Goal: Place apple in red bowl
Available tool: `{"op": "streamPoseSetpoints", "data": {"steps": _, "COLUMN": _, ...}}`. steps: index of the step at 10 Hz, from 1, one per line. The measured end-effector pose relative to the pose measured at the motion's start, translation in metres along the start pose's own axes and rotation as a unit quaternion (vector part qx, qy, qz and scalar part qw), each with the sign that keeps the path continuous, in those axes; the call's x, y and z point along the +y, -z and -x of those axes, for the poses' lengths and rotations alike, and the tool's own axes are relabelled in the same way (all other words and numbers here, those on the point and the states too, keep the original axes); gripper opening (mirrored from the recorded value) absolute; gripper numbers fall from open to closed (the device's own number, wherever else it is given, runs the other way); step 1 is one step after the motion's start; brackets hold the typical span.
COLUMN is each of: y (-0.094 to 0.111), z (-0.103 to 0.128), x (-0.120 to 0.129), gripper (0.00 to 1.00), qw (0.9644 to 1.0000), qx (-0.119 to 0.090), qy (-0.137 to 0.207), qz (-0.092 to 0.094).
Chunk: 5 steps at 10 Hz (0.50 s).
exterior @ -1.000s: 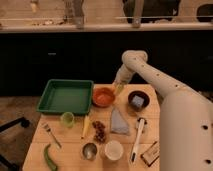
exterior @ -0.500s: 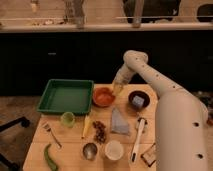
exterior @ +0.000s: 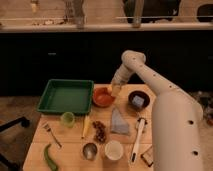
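The red bowl (exterior: 102, 97) sits on the wooden table, just right of the green tray (exterior: 66, 95). My gripper (exterior: 114, 90) hangs from the arm that reaches in from the right, and it is at the bowl's right rim. The gripper's tip is just over the rim of the bowl. The fingers appear shut.
A dark bowl (exterior: 138, 100) stands right of the red one. In front lie a lime-green cup (exterior: 67, 118), a yellow wedge (exterior: 86, 127), a grey-blue cloth (exterior: 119, 122), a white tool (exterior: 137, 135), a fork (exterior: 51, 134), a metal cup (exterior: 90, 150) and a white cup (exterior: 113, 149).
The gripper has stayed at the red bowl's right rim with only a slight shift. Nothing on the table has moved.
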Motion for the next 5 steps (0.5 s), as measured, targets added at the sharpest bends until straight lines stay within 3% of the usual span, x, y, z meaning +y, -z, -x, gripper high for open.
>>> {"op": "streamPoseSetpoints", "data": {"steps": 4, "y": -0.0002, "z": -0.0012, "x": 0.0000, "gripper": 0.00, "qw": 1.0000, "qx": -0.001, "qy": -0.002, "qz": 0.001}}
{"op": "streamPoseSetpoints", "data": {"steps": 5, "y": -0.0061, "z": -0.0017, "x": 0.0009, "gripper": 0.00, "qw": 0.9999, "qx": 0.001, "qy": -0.002, "qz": 0.014}}
